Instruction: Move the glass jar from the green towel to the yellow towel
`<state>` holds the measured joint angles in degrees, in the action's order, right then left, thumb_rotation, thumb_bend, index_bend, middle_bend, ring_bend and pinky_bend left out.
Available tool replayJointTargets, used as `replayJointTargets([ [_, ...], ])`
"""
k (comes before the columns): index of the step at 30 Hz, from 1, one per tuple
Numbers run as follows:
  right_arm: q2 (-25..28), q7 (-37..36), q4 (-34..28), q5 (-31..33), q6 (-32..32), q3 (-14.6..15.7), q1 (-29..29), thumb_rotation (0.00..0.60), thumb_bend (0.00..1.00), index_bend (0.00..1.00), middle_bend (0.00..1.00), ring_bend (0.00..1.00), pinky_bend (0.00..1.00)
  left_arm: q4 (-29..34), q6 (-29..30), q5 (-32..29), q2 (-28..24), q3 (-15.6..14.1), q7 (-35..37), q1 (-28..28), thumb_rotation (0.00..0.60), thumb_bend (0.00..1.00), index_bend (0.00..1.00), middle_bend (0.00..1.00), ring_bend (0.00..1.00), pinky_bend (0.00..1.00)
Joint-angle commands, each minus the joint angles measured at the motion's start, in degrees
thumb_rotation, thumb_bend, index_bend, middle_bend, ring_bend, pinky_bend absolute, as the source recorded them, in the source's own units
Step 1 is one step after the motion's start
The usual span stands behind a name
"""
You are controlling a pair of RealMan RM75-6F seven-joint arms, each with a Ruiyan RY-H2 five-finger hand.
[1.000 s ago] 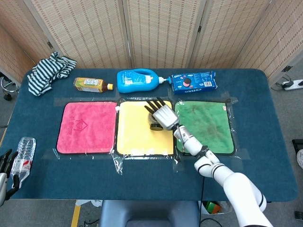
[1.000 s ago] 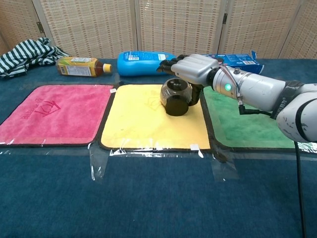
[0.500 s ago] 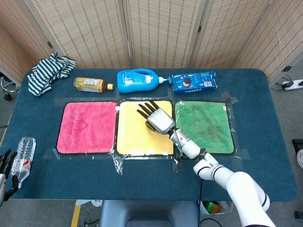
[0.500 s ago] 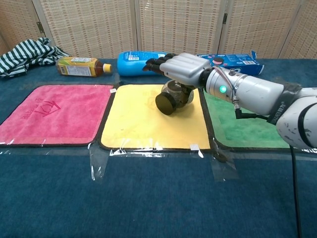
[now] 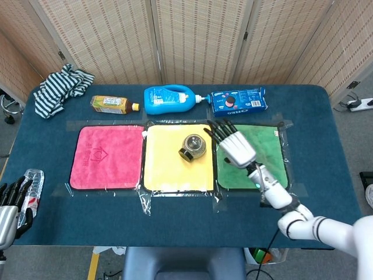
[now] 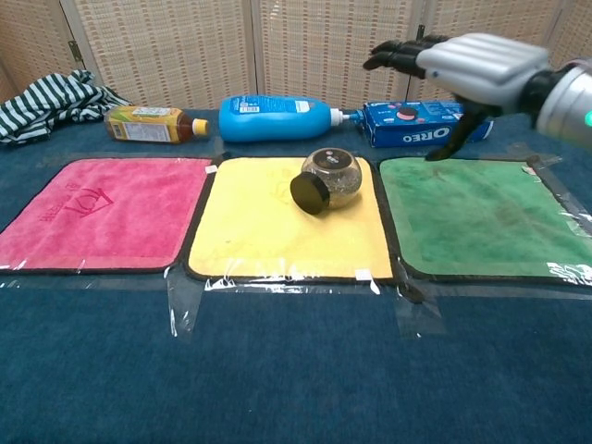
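Observation:
The glass jar (image 5: 193, 146) (image 6: 328, 179) lies tipped on its side on the yellow towel (image 5: 169, 168) (image 6: 268, 231), its black lid facing front-left. My right hand (image 5: 234, 146) (image 6: 462, 63) hovers above the green towel (image 5: 262, 157) (image 6: 481, 217), raised well clear of the jar, fingers spread and holding nothing. My left hand (image 5: 10, 210) shows only at the lower left edge of the head view, beside a plastic bottle; its fingers look apart and hold nothing.
A pink towel (image 5: 105, 156) lies left of the yellow one. Along the back stand a tea bottle (image 5: 112, 104), a blue detergent bottle (image 5: 170, 99) and an Oreo box (image 5: 239, 100). A striped cloth (image 5: 58, 87) sits at the back left. A clear plastic bottle (image 5: 30, 189) lies front left.
My right hand has let go of the jar, risen and drawn back right over the green towel. The jar still lies tipped on the yellow towel.

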<state>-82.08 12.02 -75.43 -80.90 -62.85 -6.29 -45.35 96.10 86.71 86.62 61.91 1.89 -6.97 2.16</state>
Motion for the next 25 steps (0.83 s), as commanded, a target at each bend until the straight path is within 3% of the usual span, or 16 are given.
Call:
replayJointTargets([
  [1, 12.35, 5.58, -13.49, 2.93, -7.23, 1.41, 8.87, 0.600, 0.12, 0.00, 0.00, 0.01, 0.00, 0.59, -0.47, -0.08, 0.25, 0.62, -0.87, 0.79, 0.600, 0.70, 0.08, 0.06, 0.11, 0.00],
  [6, 19.45, 5.19, -20.37, 0.89, -14.44, 4.55, 16.32, 0.600, 0.13, 0.00, 0.00, 0.01, 0.00, 1.64, -0.47, 0.13, 0.88, 1.29, -2.66, 1.67, 0.600, 0.70, 0.08, 0.06, 0.11, 0.00],
  [10, 22.25, 2.47, -22.05, -1.47, -21.40, 7.71, 23.59, 0.600, 0.13, 0.00, 0.00, 0.01, 0.00, 2.50, -0.89, 0.48, 1.79, 1.48, -4.16, 2.47, 0.600, 0.70, 0.08, 0.06, 0.11, 0.00],
  [18, 21.51, -4.64, -19.07, -4.78, -31.49, 11.37, 34.78, 0.600, 0.12, 0.00, 0.00, 0.02, 0.00, 4.07, -0.45, 0.79, 2.72, 1.46, -6.65, 2.78, 0.600, 0.70, 0.08, 0.06, 0.11, 0.00],
  [25, 20.72, -8.16, -17.30, -5.76, -33.83, 11.90, 39.51, 0.600, 0.12, 0.00, 0.00, 0.03, 0.00, 5.02, -0.60, 0.63, 3.18, 1.30, -7.95, 2.98, 0.600, 0.70, 0.09, 0.06, 0.11, 0.00],
])
